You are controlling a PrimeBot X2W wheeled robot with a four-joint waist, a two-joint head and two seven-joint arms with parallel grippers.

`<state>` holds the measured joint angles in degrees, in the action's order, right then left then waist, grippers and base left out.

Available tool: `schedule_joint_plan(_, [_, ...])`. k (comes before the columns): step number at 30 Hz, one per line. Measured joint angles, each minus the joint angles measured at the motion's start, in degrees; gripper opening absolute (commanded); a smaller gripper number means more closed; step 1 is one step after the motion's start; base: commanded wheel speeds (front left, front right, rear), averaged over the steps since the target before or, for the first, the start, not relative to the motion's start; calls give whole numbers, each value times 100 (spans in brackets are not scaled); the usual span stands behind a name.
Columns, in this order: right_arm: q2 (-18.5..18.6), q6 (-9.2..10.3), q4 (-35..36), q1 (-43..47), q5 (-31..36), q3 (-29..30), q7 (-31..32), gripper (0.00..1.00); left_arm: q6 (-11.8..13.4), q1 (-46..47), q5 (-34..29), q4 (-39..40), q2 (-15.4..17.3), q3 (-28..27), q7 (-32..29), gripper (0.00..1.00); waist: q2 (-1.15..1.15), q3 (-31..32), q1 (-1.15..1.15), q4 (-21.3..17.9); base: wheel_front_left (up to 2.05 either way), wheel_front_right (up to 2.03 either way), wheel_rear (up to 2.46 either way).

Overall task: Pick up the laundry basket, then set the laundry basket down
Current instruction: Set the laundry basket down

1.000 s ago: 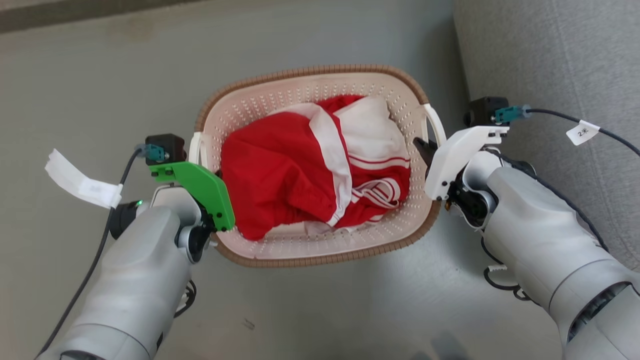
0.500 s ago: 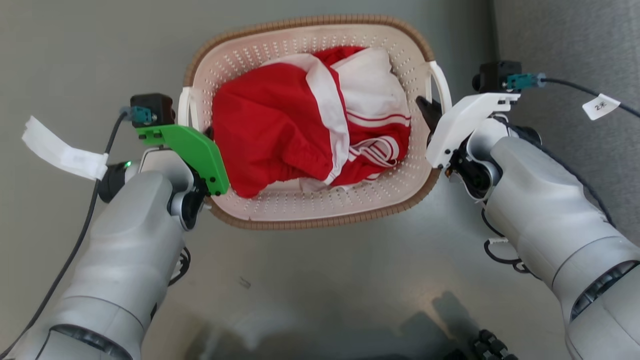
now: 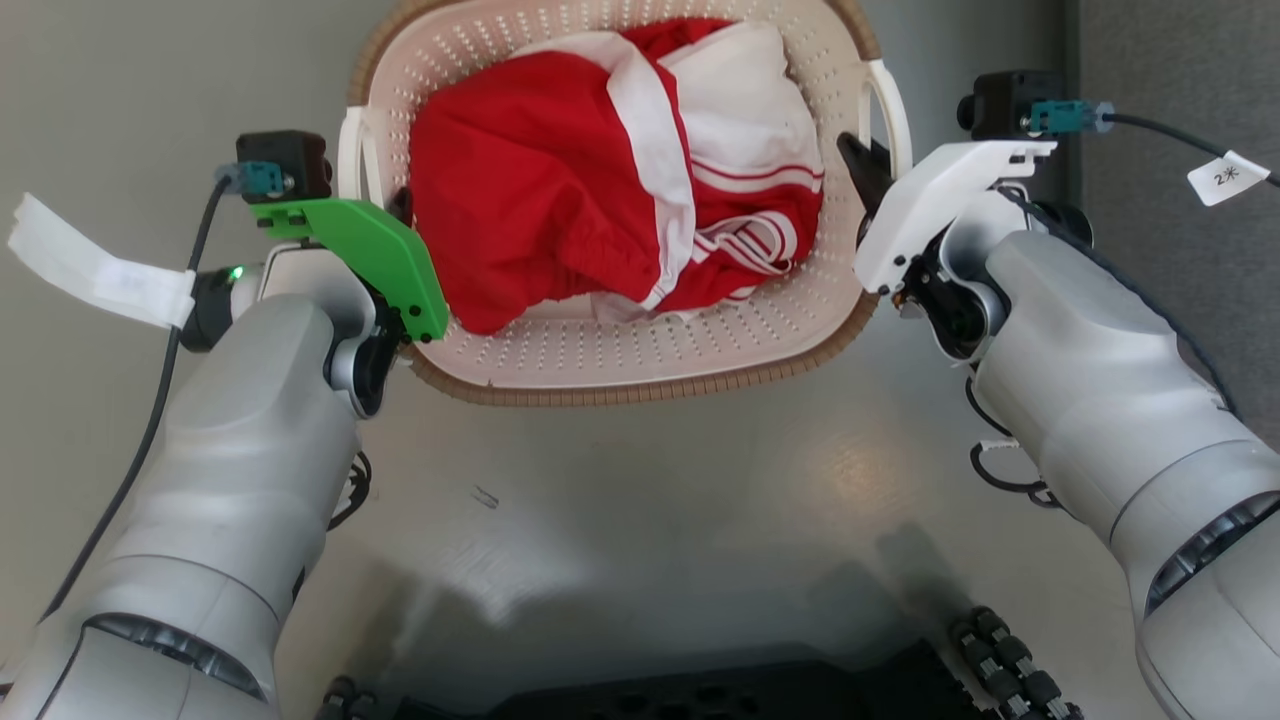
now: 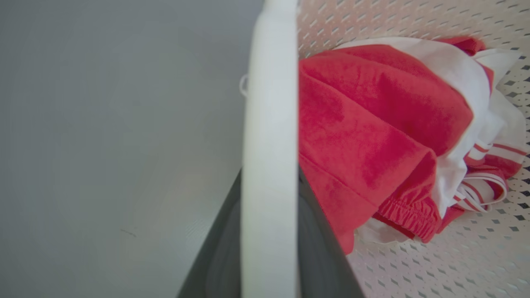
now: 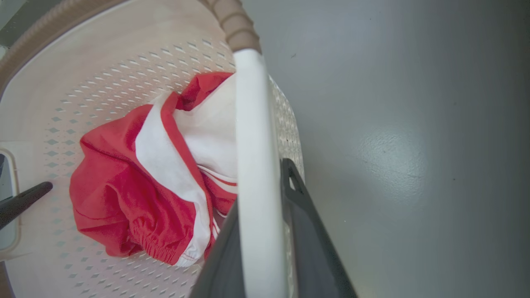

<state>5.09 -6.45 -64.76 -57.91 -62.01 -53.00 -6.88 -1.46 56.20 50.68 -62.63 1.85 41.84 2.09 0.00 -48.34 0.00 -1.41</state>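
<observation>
— Where's the basket (image 3: 640, 345)?

— Between the two grippers, hung by its handles. The left gripper (image 3: 402, 208) is closed on the left handle (image 4: 269, 124): in its wrist view a dark finger (image 4: 327, 256) lies tight against each side of the white bar. The right gripper (image 3: 868, 175) pinches the right handle (image 5: 252, 145) the same way. No gap at either.

— What changed over the last second?

— The head camera moved: the whole picture has slid, and the robot's dark base (image 3: 700, 690) now shows at the bottom. But basket and grippers slid together, the grip unchanged, and the basket looks a little bigger in the picture. I'd judge it is going down, so the pick-up is done and the setting-down is under way.

— Sure it's airborne?

— I cannot tell; its underside is hidden.

— And the make of it?

— Rounded-rectangular cream plastic, with walls pierced by rows of small diamond holes and a brown ribbed rim (image 3: 600, 393) like wicker. The handles are smooth, flat white loops, likely slick under the fingers. Inward of both grippers lies a soft crumpled heap of red-and-white clothes (image 3: 540, 190) with an elastic cuff showing; light, I'd guess. Below is glossy grey floor. Outboard of the right gripper is coarse grey upholstery (image 3: 1180, 60).
</observation>
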Motion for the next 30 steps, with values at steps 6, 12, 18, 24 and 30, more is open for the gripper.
schedule_joint_plan(6, [-2, 0, 18, -119, 18, -82, -73, 0, -13, 138, -62, -157, -4, 67, -65, 0, 0, -277, 0, 17, 0, 0, 0])
schedule_joint_plan(12, [-4, 0, 10, -127, 110, -188, -127, 0, -83, 169, -62, -263, -12, 86, -129, 0, 0, -444, 0, 17, 0, 0, 0])
schedule_joint_plan(18, [8, 0, 10, -247, 155, -216, -263, 0, -83, 378, -62, -283, -11, 87, -90, 0, 0, -563, 0, 24, 0, 0, 0])
schedule_joint_plan(24, [14, 0, 12, -352, 164, -235, -368, 0, -99, 428, -62, -279, -9, 91, 14, 0, 0, -672, 0, 30, 0, 0, 0])
schedule_joint_plan(30, [23, 0, 12, -378, 164, -265, -457, 0, -114, 498, -114, -277, -2, 105, 227, 0, 0, -790, 0, 44, 0, 0, 0])
